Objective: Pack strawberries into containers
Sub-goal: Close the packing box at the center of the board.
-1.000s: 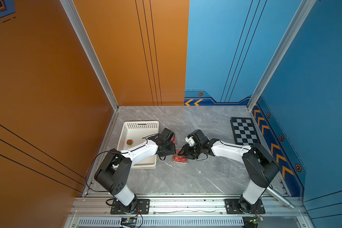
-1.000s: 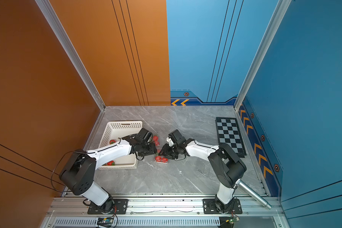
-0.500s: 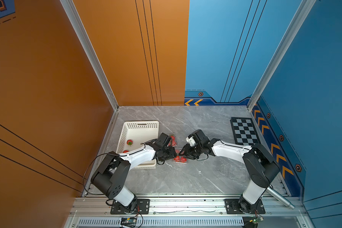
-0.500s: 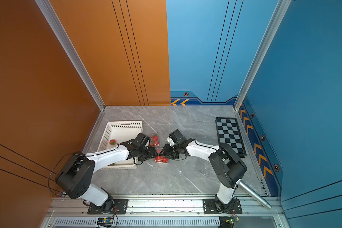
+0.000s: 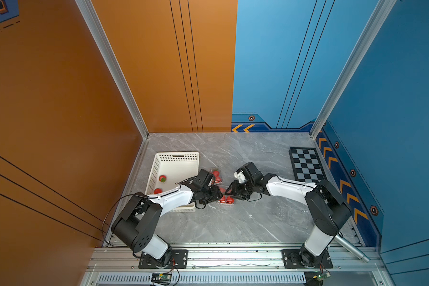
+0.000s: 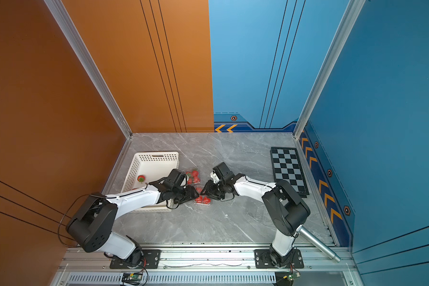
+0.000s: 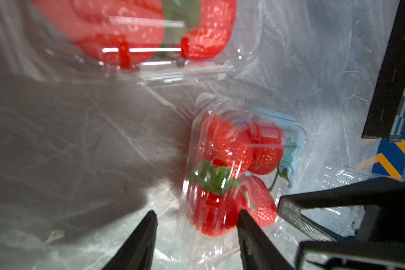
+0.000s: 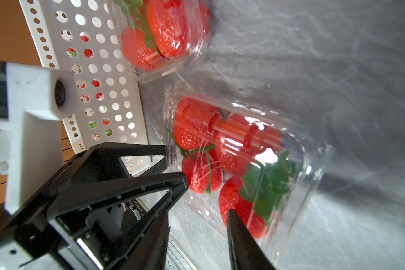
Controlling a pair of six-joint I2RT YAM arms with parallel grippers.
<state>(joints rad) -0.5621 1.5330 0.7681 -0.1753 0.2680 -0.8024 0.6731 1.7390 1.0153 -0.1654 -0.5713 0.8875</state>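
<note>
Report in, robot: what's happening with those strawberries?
Left claw open, right claw's grip unclear, both at a filled container. Loose strawberries in white basket. Claws crowd each other.

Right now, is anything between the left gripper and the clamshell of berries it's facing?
Nothing visible. In the left wrist view the clamshell lies directly ahead of the open left gripper; the right gripper is at its other side, not between.

The left arm has moved only slightly — its jaws now beside the front container.
</note>
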